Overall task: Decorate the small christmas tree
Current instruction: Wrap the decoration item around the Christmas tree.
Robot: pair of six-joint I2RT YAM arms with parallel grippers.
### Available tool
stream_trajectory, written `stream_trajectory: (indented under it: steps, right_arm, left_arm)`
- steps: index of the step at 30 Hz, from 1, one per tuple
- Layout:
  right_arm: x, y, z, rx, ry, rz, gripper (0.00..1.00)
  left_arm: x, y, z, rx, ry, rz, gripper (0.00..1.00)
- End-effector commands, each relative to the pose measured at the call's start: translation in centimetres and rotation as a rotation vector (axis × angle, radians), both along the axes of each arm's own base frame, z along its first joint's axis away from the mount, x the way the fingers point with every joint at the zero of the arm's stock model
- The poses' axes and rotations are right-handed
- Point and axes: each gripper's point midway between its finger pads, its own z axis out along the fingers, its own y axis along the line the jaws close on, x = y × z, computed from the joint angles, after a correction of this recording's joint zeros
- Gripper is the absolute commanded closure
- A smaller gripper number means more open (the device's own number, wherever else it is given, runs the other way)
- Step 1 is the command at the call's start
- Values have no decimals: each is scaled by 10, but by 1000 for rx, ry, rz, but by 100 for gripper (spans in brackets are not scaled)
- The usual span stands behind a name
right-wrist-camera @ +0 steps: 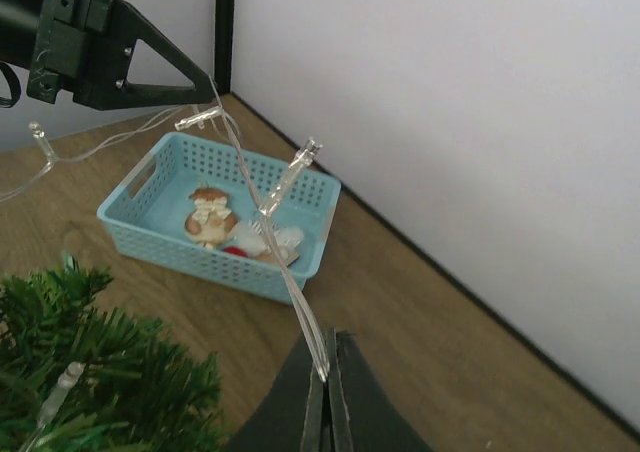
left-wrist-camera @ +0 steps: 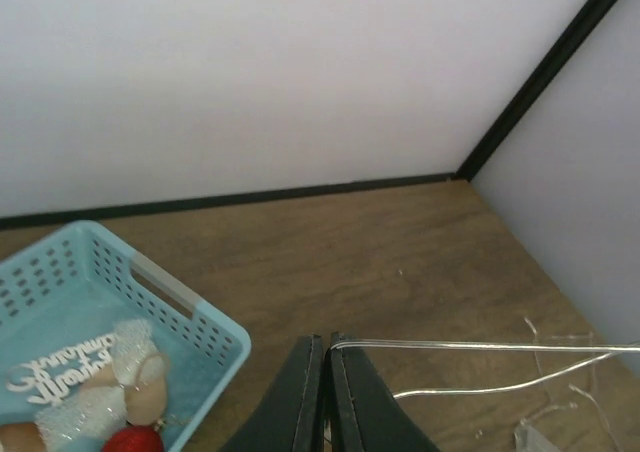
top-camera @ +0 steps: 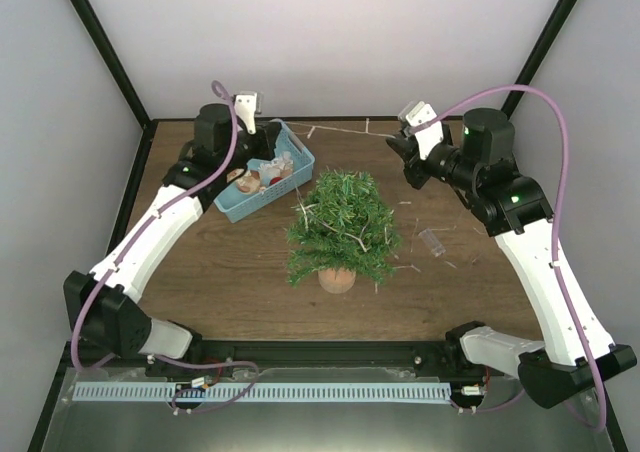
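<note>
The small christmas tree (top-camera: 345, 227), a bushy green fir in a brown pot (top-camera: 337, 278), stands mid-table, with thin wire draped over its branches. A clear light string (top-camera: 335, 130) with small bulbs spans the air behind it between both grippers. My left gripper (top-camera: 266, 126) hovers over the far end of the basket, shut on the string (left-wrist-camera: 480, 346); in the left wrist view the gripper (left-wrist-camera: 328, 344) pinches the string at its tips. My right gripper (top-camera: 396, 144), back right of the tree, is shut on the string (right-wrist-camera: 290, 272) at its tips (right-wrist-camera: 326, 367). A bulb (right-wrist-camera: 60, 387) lies in the tree (right-wrist-camera: 90, 372).
A light-blue plastic basket (top-camera: 238, 207) back left of the tree holds several ornaments (top-camera: 262, 175), among them a small figure (right-wrist-camera: 208, 217) and a red ball. A clear plastic piece (top-camera: 432, 242) and loose wire strands lie right of the tree. Walls enclose the table.
</note>
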Motion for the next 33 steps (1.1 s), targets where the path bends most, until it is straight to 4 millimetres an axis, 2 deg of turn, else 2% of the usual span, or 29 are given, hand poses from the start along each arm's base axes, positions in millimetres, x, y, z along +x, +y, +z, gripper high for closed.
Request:
stream_trajectory:
  steps: [1,7,12,16,19,22,26,33]
  right_arm:
    - [-6,-16,-18,54,176,-119,99]
    - [-22,-20,-50,86,391,-169,99]
    - [-50,-7,-55,179,510,-83,99]
    - [-71,5,-59,268,580,2,99]
    - [-80,2,-60,311,576,1,99]
    - [-84,0,-65,329,581,-11,99]
    - [-84,0,-68,341,588,-17,99]
    - [-78,-7,-58,386,545,-75,99]
  left_arm:
    - [5,-5,-20,-21,61,-44,96]
    - [6,-27,-26,-73,85,-152,96]
    - [9,-37,-38,-103,126,-196,95]
    - [7,-43,-35,-133,114,-226,87]
    - [7,-43,-30,-137,106,-230,80]
    - [4,-45,-25,-146,99,-245,75]
    - [-2,-49,-29,-157,124,-281,71]
    - [-18,-62,-51,-172,200,-398,65]
